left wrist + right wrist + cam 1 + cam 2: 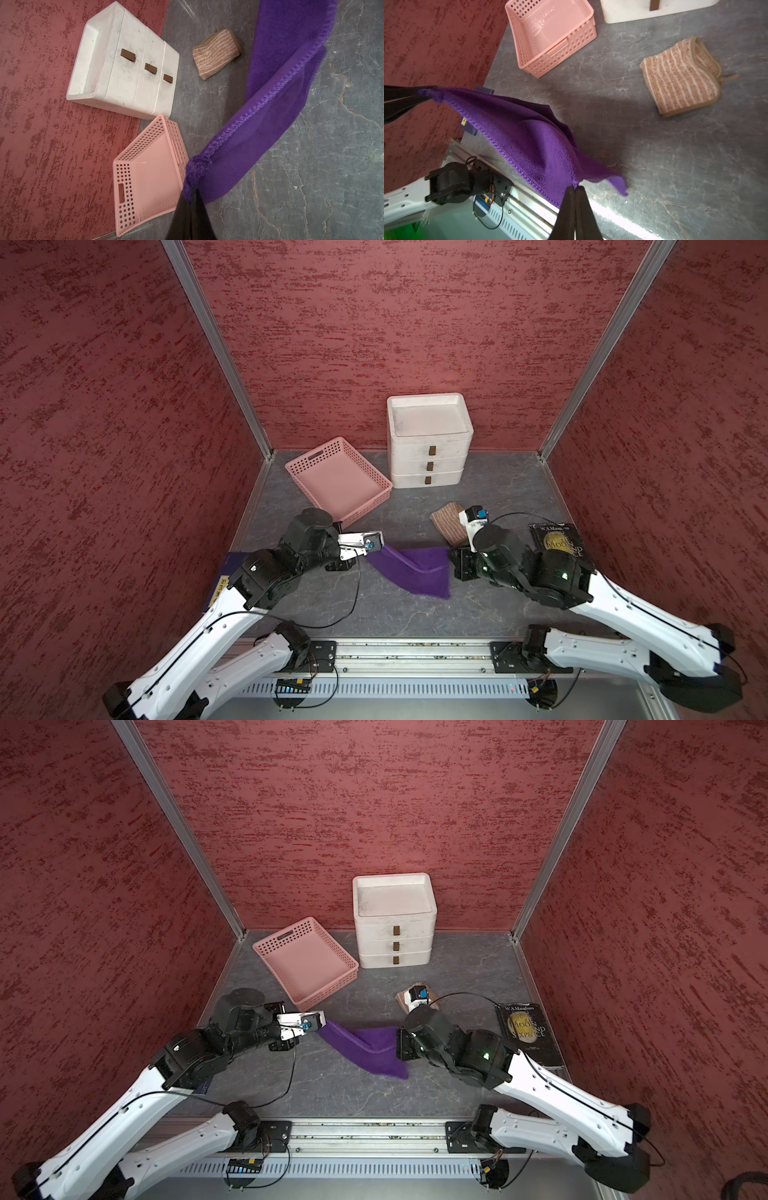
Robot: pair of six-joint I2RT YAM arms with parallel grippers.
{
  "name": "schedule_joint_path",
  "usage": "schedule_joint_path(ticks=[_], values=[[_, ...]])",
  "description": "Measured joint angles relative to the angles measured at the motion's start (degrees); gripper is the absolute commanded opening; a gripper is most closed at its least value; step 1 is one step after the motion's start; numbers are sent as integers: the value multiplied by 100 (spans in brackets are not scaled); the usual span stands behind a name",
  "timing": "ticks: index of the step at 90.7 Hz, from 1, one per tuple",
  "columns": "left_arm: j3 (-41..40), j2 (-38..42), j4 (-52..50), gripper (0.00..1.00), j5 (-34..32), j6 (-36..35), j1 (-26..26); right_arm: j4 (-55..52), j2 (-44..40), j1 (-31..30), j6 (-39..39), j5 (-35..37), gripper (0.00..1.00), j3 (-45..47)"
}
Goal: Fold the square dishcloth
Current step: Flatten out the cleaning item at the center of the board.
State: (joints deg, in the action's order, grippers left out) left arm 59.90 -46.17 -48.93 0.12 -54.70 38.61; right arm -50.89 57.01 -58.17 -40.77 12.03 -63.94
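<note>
The square dishcloth (415, 572) (374, 1048) is purple with a stitched hem. It is stretched between my two grippers above the grey table, sagging in the middle, and its lower part trails toward the front. My left gripper (375, 552) (322, 1026) (192, 188) is shut on one bunched corner of the dishcloth (259, 124). On the opposite end my right gripper (451, 554) (398, 1036) (575, 187) is shut, and a small flap of the dishcloth (529, 135) hangs past its tips. The left fingers (404, 97) show in the right wrist view.
A pink perforated basket (374, 506) (124, 187) (581, 35) sits at the back left, beside a white three-drawer unit (428, 456) (128, 68). A folded beige striped cloth (444, 522) (679, 79) lies behind my right arm. A dark book (557, 545) lies at the right.
</note>
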Motion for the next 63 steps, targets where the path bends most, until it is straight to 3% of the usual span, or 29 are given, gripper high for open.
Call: schedule_joint_path(ticks=[16,45,55,63], values=[[0,24,-61,0,-111,22,-144,-101,146,601,269,-164,0,-59],[26,-809,678,0,-522,-109,-767,-101,925,1408,769,-570,0,-1032],[114,-667,566,0,-323,-107,-809,-70,754,1414,776,-717,0,-859],[101,-293,192,0,24,-63,-667,7,258,1412,669,-870,0,-223]])
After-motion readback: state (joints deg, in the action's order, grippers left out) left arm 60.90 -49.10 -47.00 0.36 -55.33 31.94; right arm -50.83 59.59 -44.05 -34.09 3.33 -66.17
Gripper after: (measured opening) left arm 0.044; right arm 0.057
